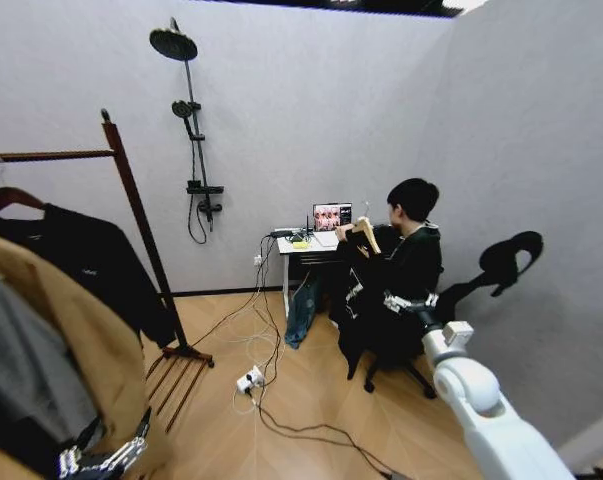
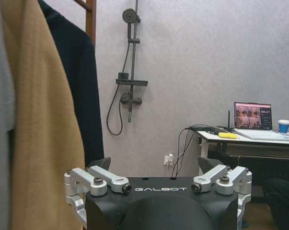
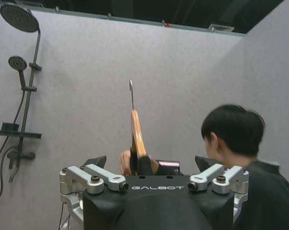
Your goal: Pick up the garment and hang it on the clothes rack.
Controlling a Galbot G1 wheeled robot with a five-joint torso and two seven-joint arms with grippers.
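Right now the open right gripper (image 3: 154, 165) should keep moving toward the hanger (image 3: 136, 139) mid-frame; the left gripper (image 2: 155, 167), also open, idles by the rack (image 1: 131, 200).

The word "GALBOT" is written in small pale letters on the black body of the left gripper (image 2: 156, 168), seen from the left wrist camera. The same word "GALBOT" is on the black body of the right gripper (image 3: 151, 165), seen from the right wrist camera. The laptop (image 2: 252, 115) on the white desk (image 2: 249, 139) has a lit screen, but its writing is too small to read. The black jacket (image 1: 96, 265) on the clothes rack (image 1: 141, 225) has a tiny white mark that cannot be read.
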